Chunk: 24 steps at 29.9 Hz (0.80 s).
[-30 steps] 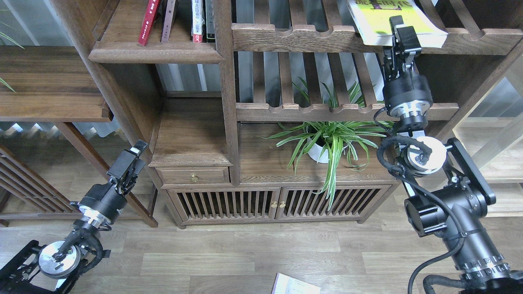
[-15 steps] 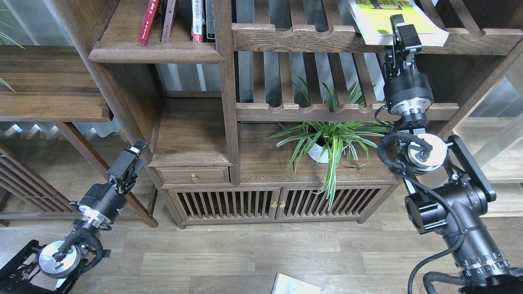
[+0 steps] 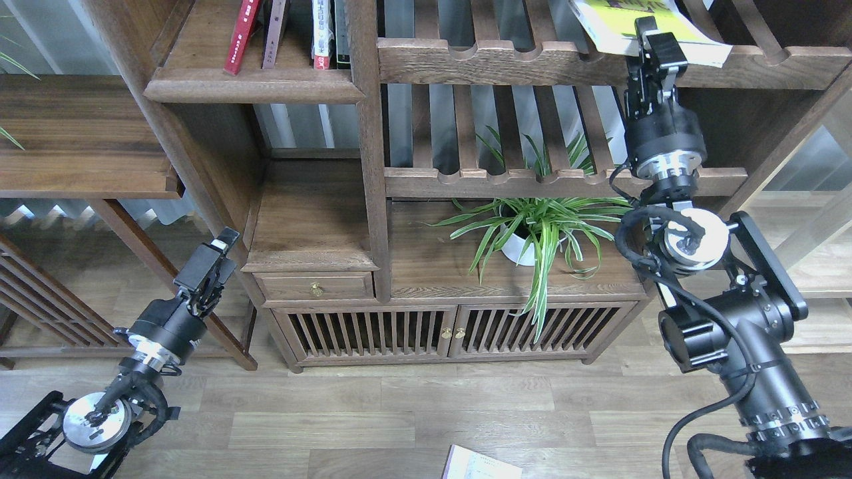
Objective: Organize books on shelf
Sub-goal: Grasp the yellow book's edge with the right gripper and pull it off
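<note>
My right gripper is raised to the top right and shut on the front edge of the thick yellow-green book. It holds the book tilted, just above the upper slatted rack. The shelf, a dark-brown board with a moulded front edge, is at upper left. A red book leans on it beside thin upright spines. A pale book lies on the floor at the bottom edge. My left gripper hangs low at the left, empty, its fingers not told apart.
A potted spider plant stands on the cabinet top under the lower slatted rack. A vertical post splits the shelf side from the racks. A low cabinet with a drawer and slatted doors is below.
My right gripper has risen and moved slightly away from me, taking the yellow-green book's front edge up with it. The left arm has not moved.
</note>
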Motion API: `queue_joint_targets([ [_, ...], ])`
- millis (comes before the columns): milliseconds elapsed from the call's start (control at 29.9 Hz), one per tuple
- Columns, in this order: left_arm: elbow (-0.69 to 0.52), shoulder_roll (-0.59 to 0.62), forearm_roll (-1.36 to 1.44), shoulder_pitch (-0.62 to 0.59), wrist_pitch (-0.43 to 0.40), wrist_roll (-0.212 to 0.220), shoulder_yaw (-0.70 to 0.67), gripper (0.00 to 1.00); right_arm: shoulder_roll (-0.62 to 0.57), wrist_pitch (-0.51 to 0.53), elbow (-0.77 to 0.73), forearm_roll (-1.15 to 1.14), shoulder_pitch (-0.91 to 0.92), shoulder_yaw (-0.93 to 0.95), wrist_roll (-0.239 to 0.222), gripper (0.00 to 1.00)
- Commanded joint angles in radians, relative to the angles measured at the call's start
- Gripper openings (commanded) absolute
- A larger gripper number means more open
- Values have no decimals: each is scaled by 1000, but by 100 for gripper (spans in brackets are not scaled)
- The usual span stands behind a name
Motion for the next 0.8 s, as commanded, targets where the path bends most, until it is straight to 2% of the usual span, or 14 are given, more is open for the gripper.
queue_joint_targets([
  [0, -8, 0, 0, 0, 0, -1, 0, 98, 0, -16, -2, 12, 11, 0, 0, 50],
  [268, -10, 2, 0, 0, 0, -1, -1, 98, 2, -25, -12, 18, 25, -4, 0, 49],
  [301, -10, 2, 0, 0, 0, -1, -1, 98, 2, -25, -12, 20, 27, -4, 0, 45],
  [368, -10, 0, 0, 0, 0, -1, -1, 98, 6, -13, -12, 35, 30, -1, 3, 29],
  [401, -10, 0, 0, 0, 0, -1, -1, 98, 11, -10, -12, 41, 30, 0, 3, 24],
  [602, -8, 0, 0, 0, 0, -1, -4, 98, 15, -9, -6, 47, 16, 0, 2, 6],
  [769, -3, 2, 0, 0, 0, -1, -15, 98, 18, -6, 14, 52, 5, -4, 2, 5],
])
